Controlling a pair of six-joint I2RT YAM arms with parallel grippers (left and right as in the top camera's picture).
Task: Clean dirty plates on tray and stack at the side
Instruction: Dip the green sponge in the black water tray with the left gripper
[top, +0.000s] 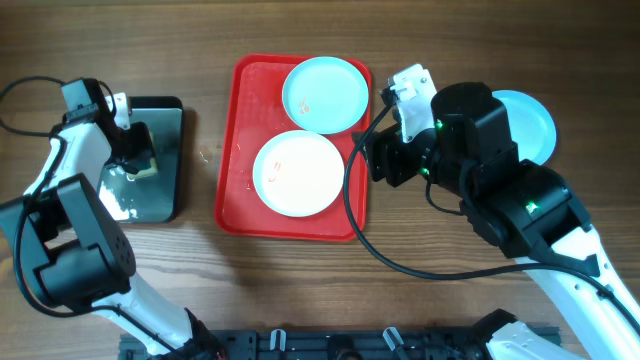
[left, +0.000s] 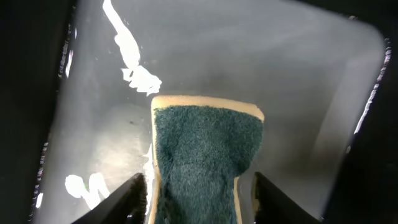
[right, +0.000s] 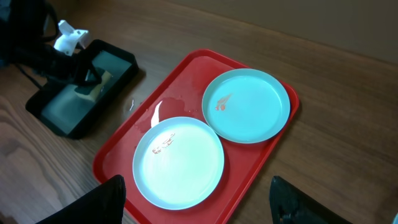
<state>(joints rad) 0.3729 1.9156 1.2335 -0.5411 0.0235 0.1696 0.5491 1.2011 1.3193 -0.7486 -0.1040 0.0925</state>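
The red tray (top: 235, 140) lies at mid-table. On it are a pale turquoise plate (top: 325, 93) at the far end and a whiter plate (top: 298, 173) nearer, both with small reddish smears; they also show in the right wrist view, turquoise (right: 249, 106) and whiter (right: 179, 162). A second turquoise plate (top: 530, 125) lies on the table at the right, partly hidden by my right arm. My right gripper (right: 202, 205) is open and empty, above the tray's right edge. My left gripper (left: 199, 196) is open, its fingers either side of a green-topped sponge (left: 205, 155).
The sponge lies in a black tray with a shiny wet base (top: 165, 190) left of the red tray, also in the right wrist view (right: 59, 112). Small drops of water lie on the wood between the two trays. Cables trail from both arms.
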